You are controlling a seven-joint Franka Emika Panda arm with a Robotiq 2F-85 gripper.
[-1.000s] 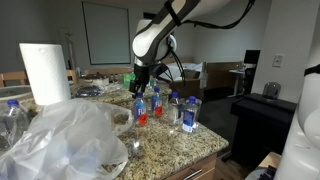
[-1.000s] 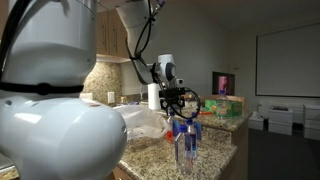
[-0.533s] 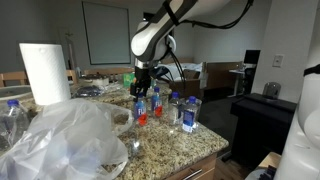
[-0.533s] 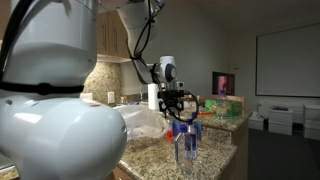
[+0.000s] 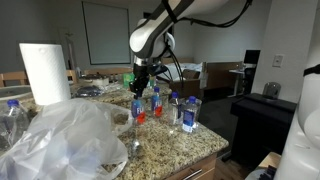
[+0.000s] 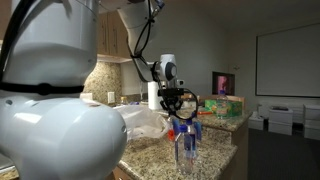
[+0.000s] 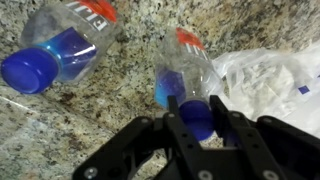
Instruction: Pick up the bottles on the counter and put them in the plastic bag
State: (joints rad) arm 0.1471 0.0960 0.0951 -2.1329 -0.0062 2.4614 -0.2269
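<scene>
Hand (image 7: 198,122), narrow, pinches cap (image 7: 197,108) of 1 upright bottle (image 7: 185,75) between fingers (image 7: 176,128), apparently for lifting; bag (image 7: 265,80) lies near on tabletop (image 7: 80,120).

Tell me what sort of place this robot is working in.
Probably a kitchenette in an office or lab: a speckled tan granite countertop with a tall white paper towel roll on it, wooden wall cabinets, and a large white projection screen across the room.

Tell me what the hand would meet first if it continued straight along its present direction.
Probably the blue-capped bottle directly beneath the hand; its cap sits between the fingers, though depth is unclear.
</scene>
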